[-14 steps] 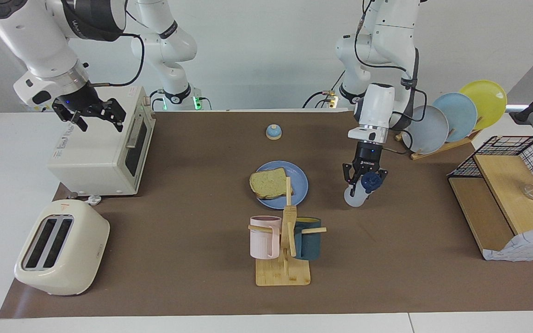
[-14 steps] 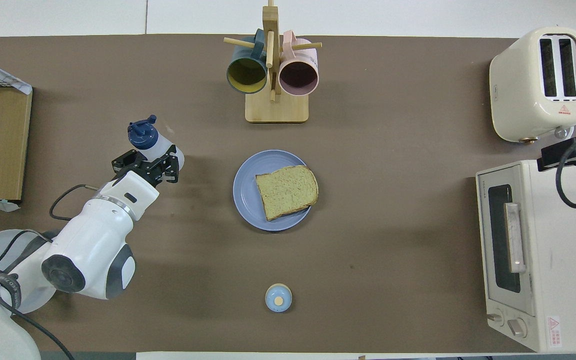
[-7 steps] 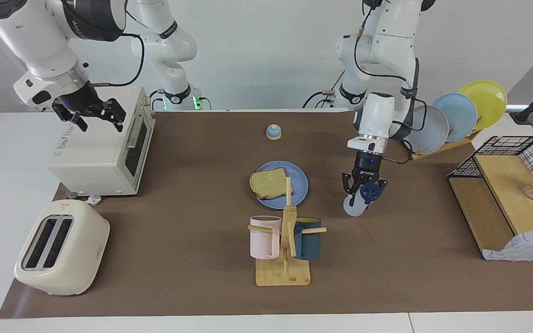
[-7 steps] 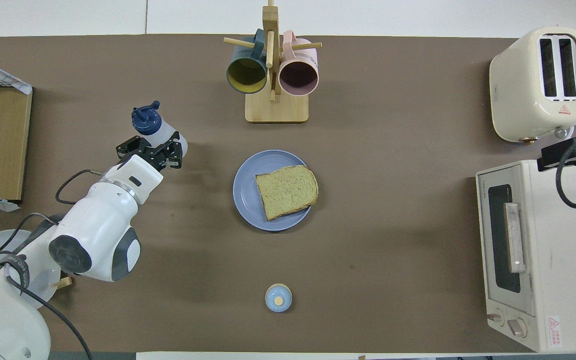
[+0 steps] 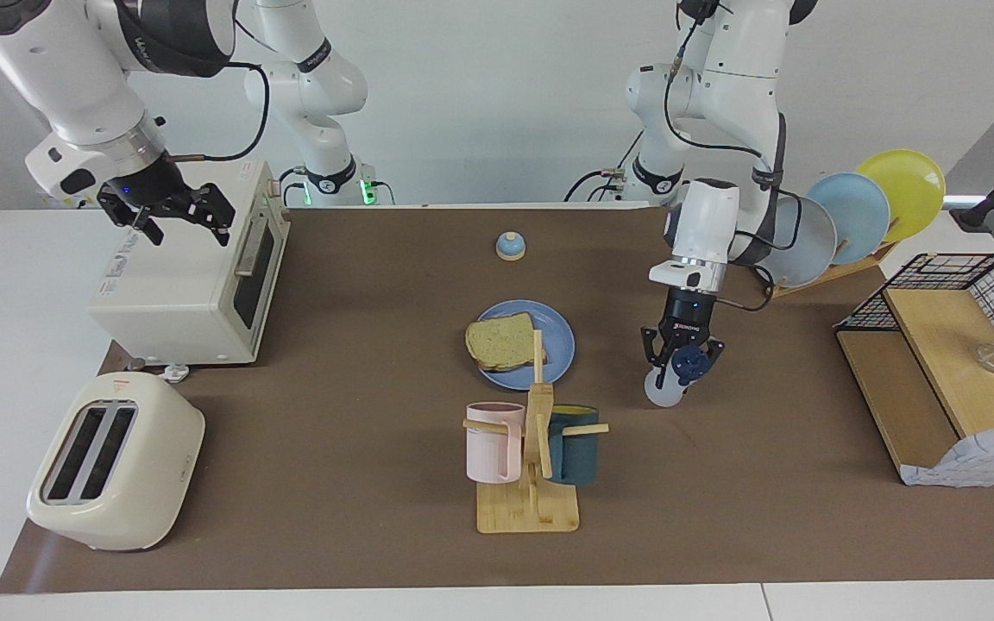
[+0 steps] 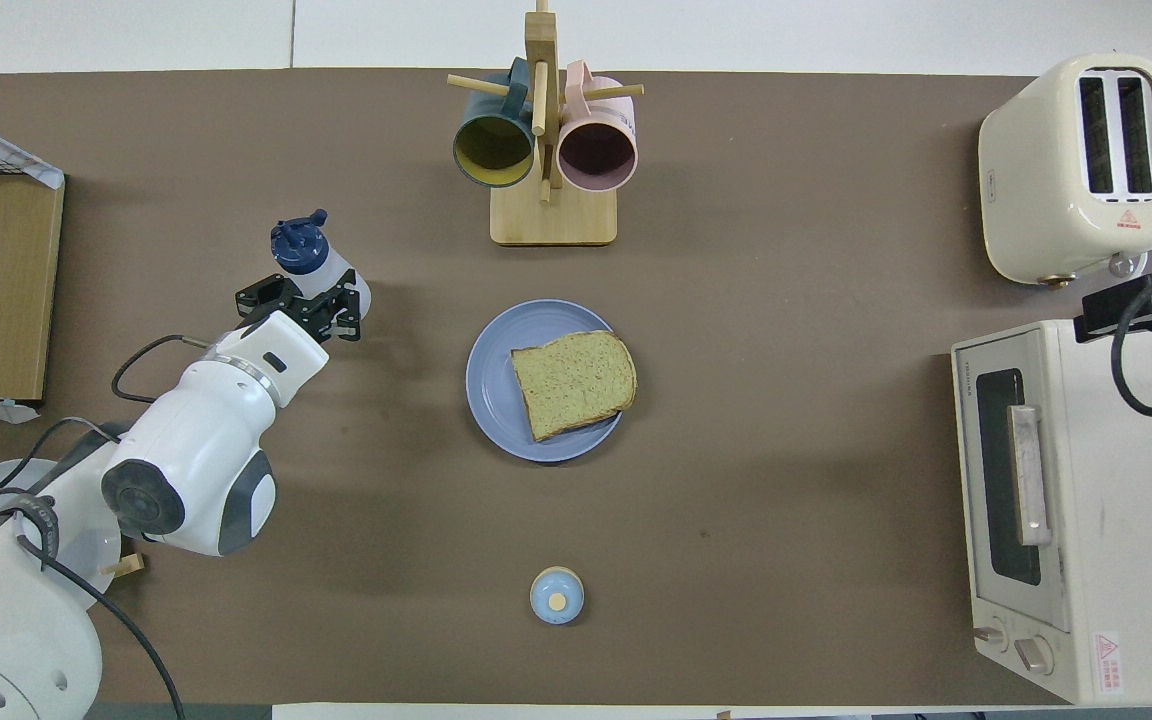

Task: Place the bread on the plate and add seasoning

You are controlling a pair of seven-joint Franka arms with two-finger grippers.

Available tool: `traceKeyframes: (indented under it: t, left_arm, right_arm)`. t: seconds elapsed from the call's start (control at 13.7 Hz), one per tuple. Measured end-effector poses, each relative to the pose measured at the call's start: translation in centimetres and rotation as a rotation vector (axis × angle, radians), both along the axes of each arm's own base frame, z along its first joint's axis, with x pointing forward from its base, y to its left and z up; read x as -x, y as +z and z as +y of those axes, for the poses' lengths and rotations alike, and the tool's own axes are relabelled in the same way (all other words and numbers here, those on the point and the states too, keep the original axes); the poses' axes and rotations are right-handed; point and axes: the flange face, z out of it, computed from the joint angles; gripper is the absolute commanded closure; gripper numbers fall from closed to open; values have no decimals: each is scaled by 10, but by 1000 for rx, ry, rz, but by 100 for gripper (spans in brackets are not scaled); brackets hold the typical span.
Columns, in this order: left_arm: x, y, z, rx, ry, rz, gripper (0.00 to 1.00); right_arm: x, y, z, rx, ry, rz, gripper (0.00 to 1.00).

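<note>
White two-finger right gripper (image 5: 167, 213): jaws released, over the white toaster oven (image 5: 191, 285). Square brown-crusted toast slice (image 5: 501, 341): on round medium-blue plate (image 5: 559, 345), mid-table. White two-finger left gripper (image 5: 681, 360): clenched on tilted translucent white navy-capped seasoning bottle (image 5: 668, 384), between plate and table's left-arm end.

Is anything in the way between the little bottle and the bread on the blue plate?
Nothing visible is. The left gripper is shut on the seasoning bottle, toward the left arm's end of the table beside the plate. Only bare brown mat lies between the bottle and the bread. The mug rack stands farther out, off that path.
</note>
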Motion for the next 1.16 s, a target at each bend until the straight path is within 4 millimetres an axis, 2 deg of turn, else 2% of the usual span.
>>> traceKeyframes:
  t: [0.07, 0.15, 0.22, 0.44, 0.51, 0.66, 1.09, 1.16]
  left_arm:
    - [0, 0, 0, -1, -1, 0, 72]
    - [0, 0, 0, -1, -1, 0, 67]
    - [0, -1, 0, -1, -1, 1, 56]
    - [0, -6, 0, -3, -1, 10, 46]
    - [0, -7, 0, -4, -1, 12, 46]
    - [0, -9, 2, -7, -2, 16, 36]
    - [-2, -11, 14, -39, -24, 9, 37]
    - [-2, -11, 14, -40, -26, 10, 45]
  right_arm:
    - [0, 0, 0, 0, 0, 0, 0]
    - [0, 0, 0, 0, 0, 0, 0]
    - [0, 0, 0, 0, 0, 0, 0]
    - [0, 0, 0, 0, 0, 0, 0]
    - [0, 0, 0, 0, 0, 0, 0]
    - [0, 0, 0, 0, 0, 0, 0]
    - [0, 0, 0, 0, 0, 0, 0]
    - [0, 0, 0, 0, 0, 0, 0]
